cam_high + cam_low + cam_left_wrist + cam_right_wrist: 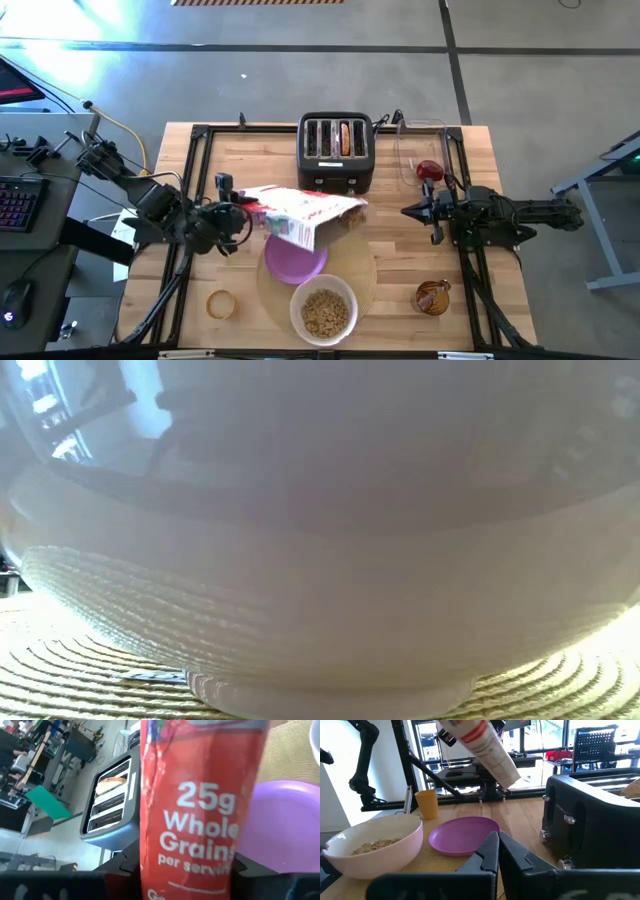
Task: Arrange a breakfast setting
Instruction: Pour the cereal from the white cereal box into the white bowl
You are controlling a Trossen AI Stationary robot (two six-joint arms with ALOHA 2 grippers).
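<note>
My left gripper [243, 216] is shut on a red-and-white cereal box [305, 214], held in the air over the small purple plate [293, 262]. The white bowl [324, 310] holds tan cereal and stands on the round tan mat [358, 268] beside the plate. It fills the low view [320, 560]. The amber glass cup [433, 297] stands at the near right. The red fruit [430, 171] lies at the far right. A bagel [112, 781] sits in a toaster slot. No spoon shows. My right gripper [408, 211] is shut and empty, right of the mat. My left gripper pinches the cereal box between its two fingers, one on each broad face, near the box's closed end [150, 870]. The fingers come slanting down from the table's left. The box is lifted clear and slants with its open end [507, 779] lower, above the plate.
A black toaster [337, 150] stands at the far middle of the table. A small yellow cup [221, 303] stands at the near left. A clear container [420, 150] lies around the red fruit at the far right.
</note>
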